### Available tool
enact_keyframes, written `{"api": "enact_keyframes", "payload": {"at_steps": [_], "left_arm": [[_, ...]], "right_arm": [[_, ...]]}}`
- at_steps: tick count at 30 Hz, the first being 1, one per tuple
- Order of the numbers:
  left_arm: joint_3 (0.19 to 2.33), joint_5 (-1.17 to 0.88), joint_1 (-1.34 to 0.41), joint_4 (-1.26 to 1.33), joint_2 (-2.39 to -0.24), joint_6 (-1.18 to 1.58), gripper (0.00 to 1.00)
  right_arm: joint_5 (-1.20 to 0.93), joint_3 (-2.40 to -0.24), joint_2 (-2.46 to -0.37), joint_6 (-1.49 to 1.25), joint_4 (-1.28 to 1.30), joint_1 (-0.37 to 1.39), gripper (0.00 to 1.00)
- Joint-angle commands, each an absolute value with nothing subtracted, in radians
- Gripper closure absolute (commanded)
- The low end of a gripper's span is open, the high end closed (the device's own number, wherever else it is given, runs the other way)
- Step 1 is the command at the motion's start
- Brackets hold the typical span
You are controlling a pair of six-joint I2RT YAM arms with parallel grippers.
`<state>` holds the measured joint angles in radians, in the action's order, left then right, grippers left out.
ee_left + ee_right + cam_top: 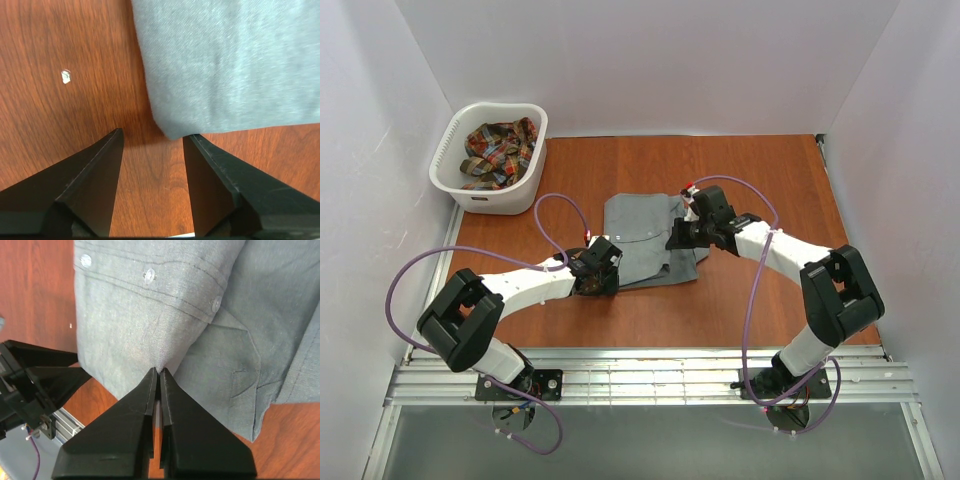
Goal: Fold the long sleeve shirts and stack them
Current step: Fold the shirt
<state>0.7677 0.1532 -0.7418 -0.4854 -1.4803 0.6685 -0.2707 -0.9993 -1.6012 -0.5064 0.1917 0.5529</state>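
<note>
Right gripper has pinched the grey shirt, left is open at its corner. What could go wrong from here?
The right gripper holds only a small pinch of the grey shirt; lifting may raise one layer and spoil the fold.
The left gripper stands open over bare table beside the shirt's corner; closing there would likely miss the cloth, so the pull would be one-sided.

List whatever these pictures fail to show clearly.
- Top view: plaid shirt crumpled in basket; its lower part hidden by the walls.
- Left wrist view: grey shirt cut off by top and right edges.
- Right wrist view: cloth pinched in right gripper hidden by its shut fingers.
</note>
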Motion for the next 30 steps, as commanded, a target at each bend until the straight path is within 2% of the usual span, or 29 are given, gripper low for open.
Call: {"api": "enact_keyframes", "payload": {"at_steps": [1, 8, 19, 24, 28, 30], "left_arm": [[0.801, 0.202, -0.744, -0.483, -1.48, 0.657, 0.55], [0.808, 0.212, -0.744, -0.497, -1.479, 0.658, 0.56], [0.88, 0.206, -0.744, -0.525, -1.416, 0.624, 0.55], [0.989, 0.216, -0.727, -0.485, -1.437, 0.595, 0.55], [1.098, 0.184, -0.684, -0.453, -1.512, 0.546, 0.53], [1.164, 0.167, -0.654, -0.424, -1.568, 0.506, 0.49]], "right_arm": [[-0.226, -1.072, -1.563, -0.463, 0.25, 0.545, 0.99], [-0.256, -1.045, -1.586, -0.43, 0.268, 0.497, 0.99], [-0.31, -0.96, -1.733, -0.319, 0.201, 0.376, 0.99], [-0.259, -0.999, -1.701, -0.295, 0.209, 0.356, 0.9], [-0.279, -1.045, -1.678, -0.272, 0.216, 0.357, 0.89], [-0.302, -1.057, -1.655, -0.264, 0.224, 0.357, 0.78]]}}
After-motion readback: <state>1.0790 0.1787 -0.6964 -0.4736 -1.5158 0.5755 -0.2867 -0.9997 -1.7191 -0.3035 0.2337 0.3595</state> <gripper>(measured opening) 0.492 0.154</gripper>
